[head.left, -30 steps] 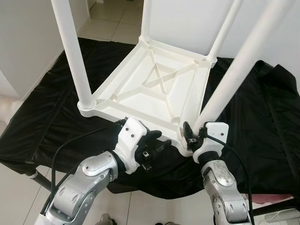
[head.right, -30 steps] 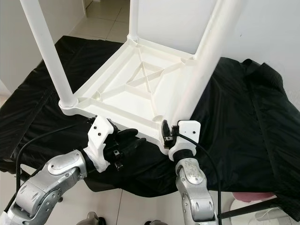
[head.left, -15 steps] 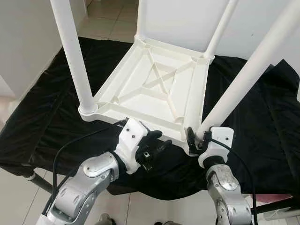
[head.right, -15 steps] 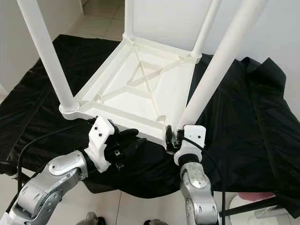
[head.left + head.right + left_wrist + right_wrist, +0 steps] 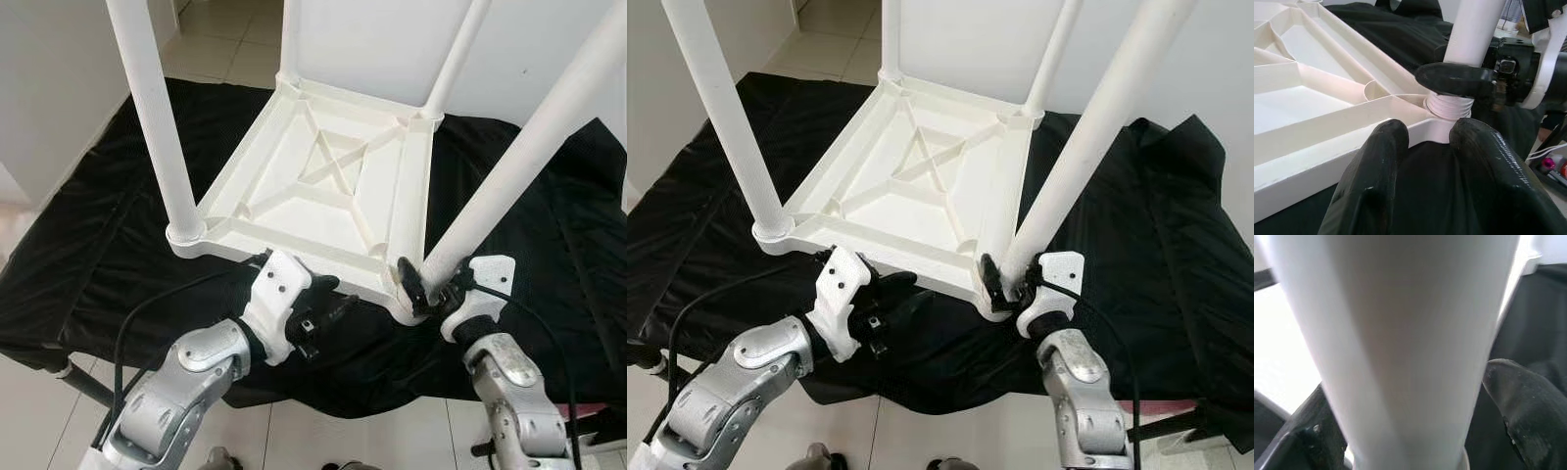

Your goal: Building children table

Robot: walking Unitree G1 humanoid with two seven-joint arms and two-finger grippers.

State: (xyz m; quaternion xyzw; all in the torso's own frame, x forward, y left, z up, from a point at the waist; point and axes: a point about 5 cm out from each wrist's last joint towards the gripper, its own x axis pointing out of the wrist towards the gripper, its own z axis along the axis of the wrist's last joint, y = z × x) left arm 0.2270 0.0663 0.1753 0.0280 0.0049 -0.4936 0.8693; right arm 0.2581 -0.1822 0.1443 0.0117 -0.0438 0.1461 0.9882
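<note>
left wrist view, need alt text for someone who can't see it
The right gripper is open around a white leg just above its exposed screw thread, at a corner of the upturned white tabletop. The left gripper's two black fingers sit in front, over black cloth.

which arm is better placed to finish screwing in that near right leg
Right. Its claw is open around the leg just above the exposed thread, while the left claw rests at the tabletop edge, gripping nothing.

Black cloth [image 5: 88,245] draped over low surface, wrinkled at its right edge. Pale tiled floor [image 5: 220,44] beyond. White walls [image 5: 49,78] left and behind.
</note>
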